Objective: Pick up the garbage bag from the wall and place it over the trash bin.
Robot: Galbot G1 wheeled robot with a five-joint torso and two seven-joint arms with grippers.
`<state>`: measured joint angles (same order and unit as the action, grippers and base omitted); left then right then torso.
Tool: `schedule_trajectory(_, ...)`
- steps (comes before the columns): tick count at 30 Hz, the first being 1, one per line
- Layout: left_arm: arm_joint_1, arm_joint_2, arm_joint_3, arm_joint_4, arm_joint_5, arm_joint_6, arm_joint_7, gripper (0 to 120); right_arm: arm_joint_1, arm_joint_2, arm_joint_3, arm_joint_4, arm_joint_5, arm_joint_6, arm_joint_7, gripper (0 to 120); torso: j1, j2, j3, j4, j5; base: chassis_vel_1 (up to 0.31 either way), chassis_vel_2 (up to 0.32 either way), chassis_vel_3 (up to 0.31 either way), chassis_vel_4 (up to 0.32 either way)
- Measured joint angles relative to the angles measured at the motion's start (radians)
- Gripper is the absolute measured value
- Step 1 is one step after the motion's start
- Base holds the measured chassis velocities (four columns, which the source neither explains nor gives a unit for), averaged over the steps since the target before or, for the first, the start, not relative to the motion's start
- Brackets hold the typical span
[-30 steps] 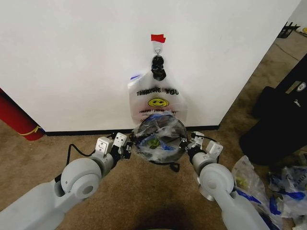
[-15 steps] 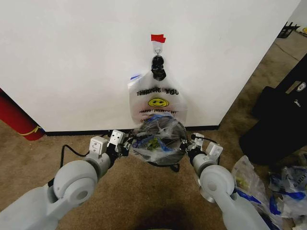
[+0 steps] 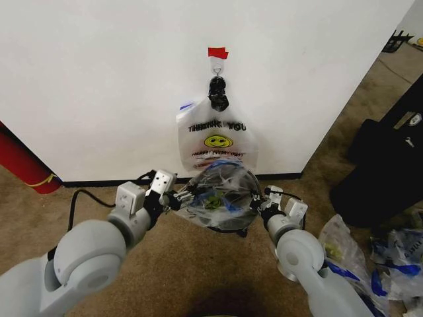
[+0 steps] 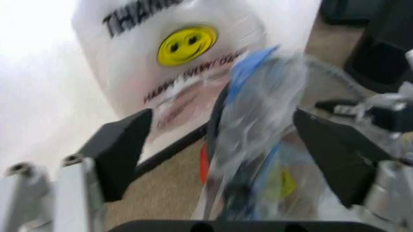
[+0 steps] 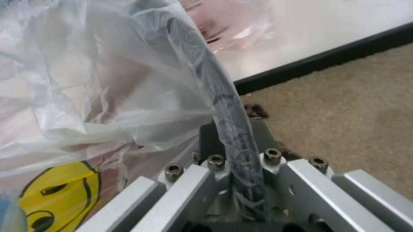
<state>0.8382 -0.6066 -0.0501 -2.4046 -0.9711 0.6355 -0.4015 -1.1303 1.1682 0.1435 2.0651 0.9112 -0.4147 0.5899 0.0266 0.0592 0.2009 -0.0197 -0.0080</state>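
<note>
The garbage bag [image 3: 217, 191] lines the trash bin [image 3: 228, 228], blue plastic inside.

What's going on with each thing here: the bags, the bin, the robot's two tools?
Bag on wall: hanging from the hook.
Bag on bin: stretched over the rim.
Trash bin: standing by the wall, bag-covered.
Left tool: open, beside the bin's rim.
Right tool: closed on the bin's rim.
</note>
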Motion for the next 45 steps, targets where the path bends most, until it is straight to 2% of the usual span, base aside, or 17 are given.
schedule_trajectory(2,-0.023,0.007,0.015,0.012,0.009,-0.011,0.043,98,0.01,-0.002,-0.017,-0.002,-0.003,-0.002,-0.007,0,0.0,0.0,0.0,0.0013,0.0005,0.0,0.0,0.0,0.0)
schedule_trajectory(5,-0.071,0.008,0.06,0.058,0.051,-0.022,0.097,100,0.016,-0.009,-0.029,-0.002,-0.006,-0.006,-0.013,0,0.0,0.0,0.0,0.0,-0.0001,0.0,0.0,0.0,0.0)
schedule_trajectory(11,-0.076,-0.003,0.074,0.113,0.08,-0.017,0.108,100,0.023,-0.016,-0.039,-0.006,-0.006,-0.016,-0.031,0,0.0,0.0,0.0,0.0007,-0.0003,0.0,0.0,0.0,0.0)
schedule_trajectory(18,-0.095,-0.041,0.11,0.158,0.103,-0.03,0.111,98,0.017,-0.014,-0.039,-0.002,-0.009,-0.021,-0.033,0,0.0,0.0,0.0,0.0002,0.0,0.0,0.0,0.0,0.0)
schedule_trajectory(22,-0.108,-0.06,0.129,0.173,0.109,-0.047,0.116,91,0.016,-0.01,-0.044,-0.001,-0.013,-0.028,-0.031,0,0.0,0.0,0.0,0.0005,0.0001,0.0,0.0,0.0,0.0)
schedule_trajectory(33,-0.143,-0.085,0.174,0.226,0.131,-0.079,0.146,53,0.018,-0.012,-0.047,0.0,-0.013,-0.03,-0.027,0,0.0,0.0,0.0,0.0005,0.0001,0.0,0.0,0.0,0.0)
schedule_trajectory(38,-0.166,-0.114,0.199,0.259,0.135,-0.081,0.127,34,0.016,-0.01,-0.048,0.0,-0.012,-0.031,-0.023,0,0.0,0.0,0.0,0.0004,0.0001,0.0,0.0,0.0,0.0)
schedule_trajectory(39,-0.166,-0.114,0.199,0.259,0.135,-0.081,0.127,34,0.016,-0.01,-0.048,0.0,-0.012,-0.031,-0.023,0,0.0,0.0,0.0,0.0004,0.0001,0.0,0.0,0.0,0.0)
schedule_trajectory(44,-0.172,-0.118,0.206,0.261,0.132,-0.094,0.111,11,0.015,-0.015,-0.048,0.0,-0.01,-0.031,-0.021,0,0.0,0.0,0.0,0.0004,0.0,0.0,0.0,0.0,0.0)
schedule_trajectory(45,-0.172,-0.118,0.207,0.261,0.132,-0.094,0.111,10,0.015,-0.015,-0.048,0.0,-0.01,-0.031,-0.021,0,0.0,0.0,0.0,0.0004,0.0,0.0,0.0,0.0,0.0)
